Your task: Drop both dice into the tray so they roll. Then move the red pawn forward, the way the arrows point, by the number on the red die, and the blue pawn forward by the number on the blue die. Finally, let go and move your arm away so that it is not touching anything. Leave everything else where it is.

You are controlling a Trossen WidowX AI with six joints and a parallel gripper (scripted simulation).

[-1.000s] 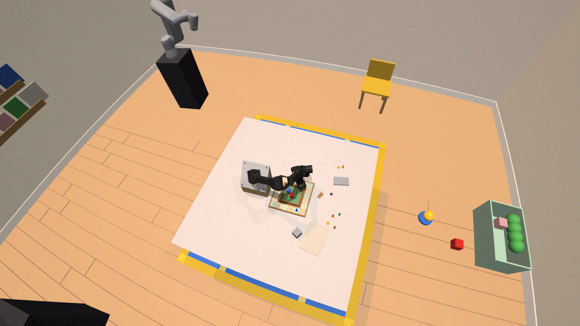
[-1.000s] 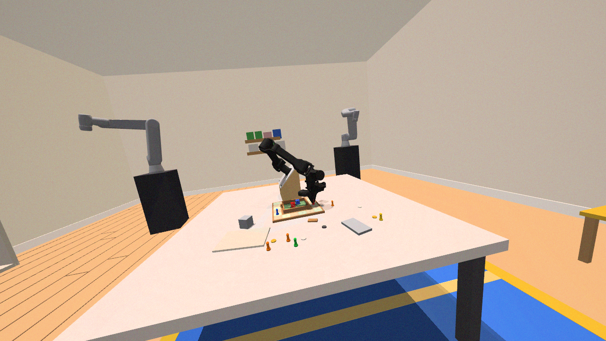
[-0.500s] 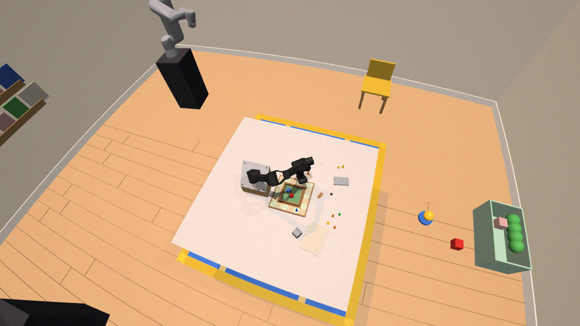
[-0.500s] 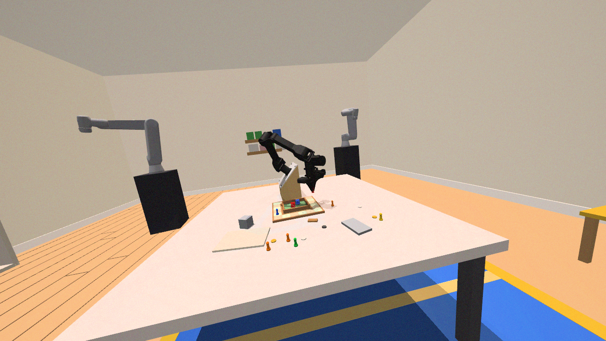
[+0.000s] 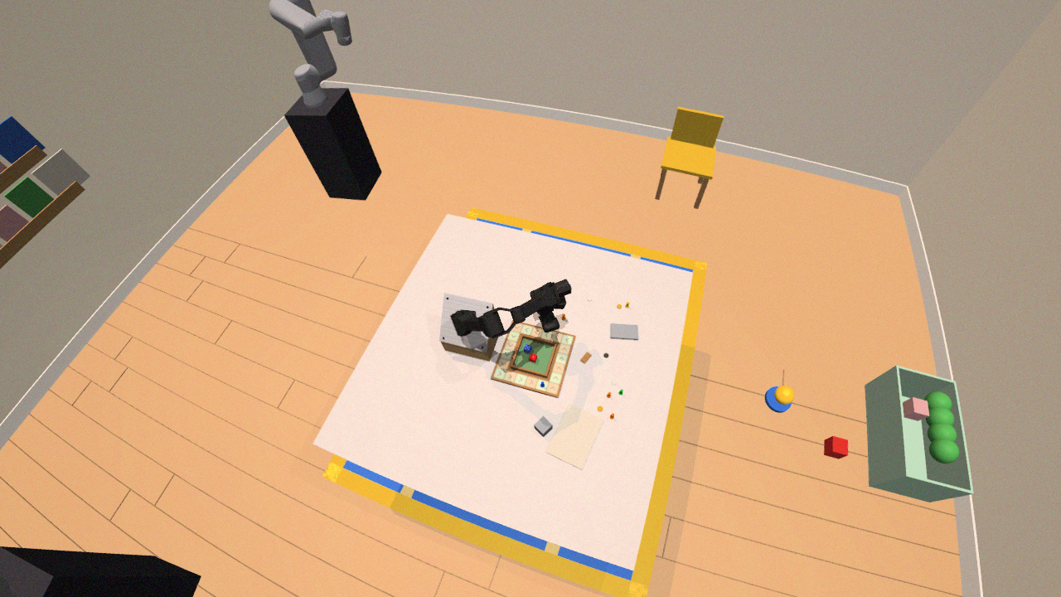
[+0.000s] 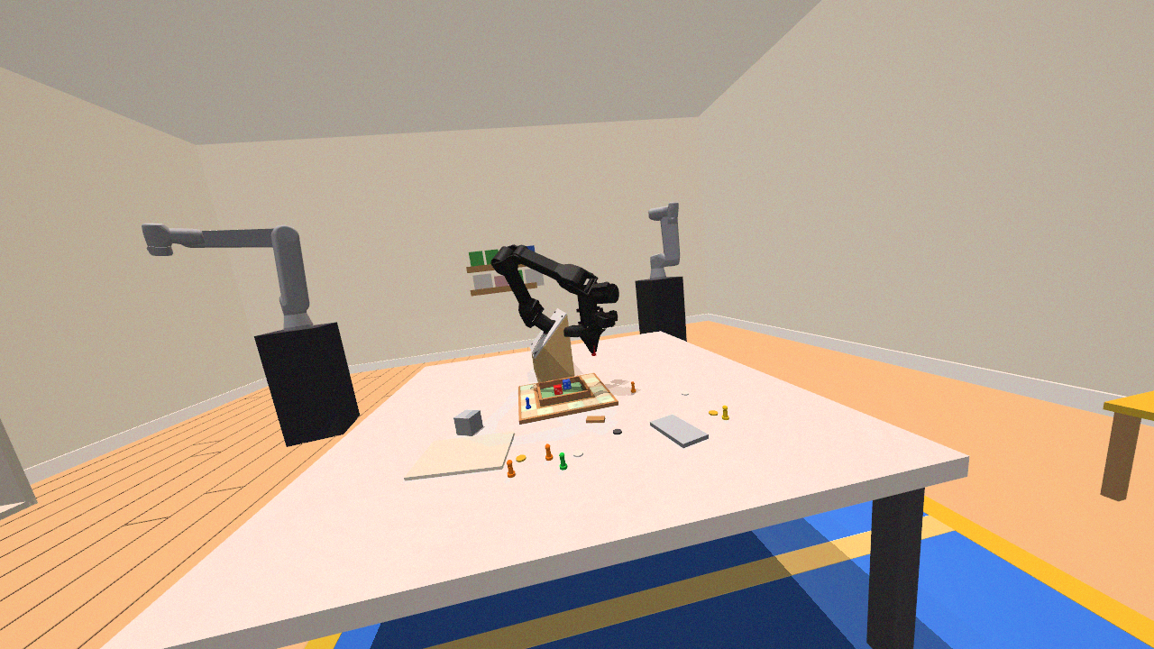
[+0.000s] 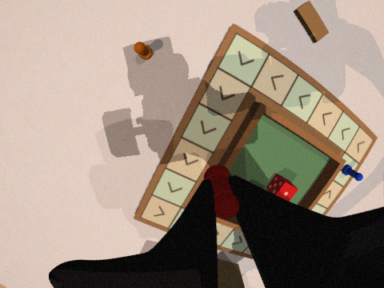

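1. Presently the gripper [image 7: 223, 194] is clamped on the red pawn [image 7: 222, 191], held aloft above the game board [image 7: 205, 128]; exterior view shows the pawn's tip hanging clear of the table [image 6: 807, 452].
2. Red die [image 7: 283, 187] lies in the green tray [image 7: 272, 150], pips facing up but too small to count from here. Blue die [image 5: 527, 347] sits beside it in the tray.
3. Blue pawn [image 7: 352, 172] stands on the track at the board's edge, untouched.
4. Step in hand, as I judge it: carry the red pawn along the arrows.
5. To do it well: read the die first, count squares from the pawn's start, keep the pawn upright, lower it square-centre, release only once it rests.
6. Steer clear of the orange pawn [image 7: 143, 50] nearby.
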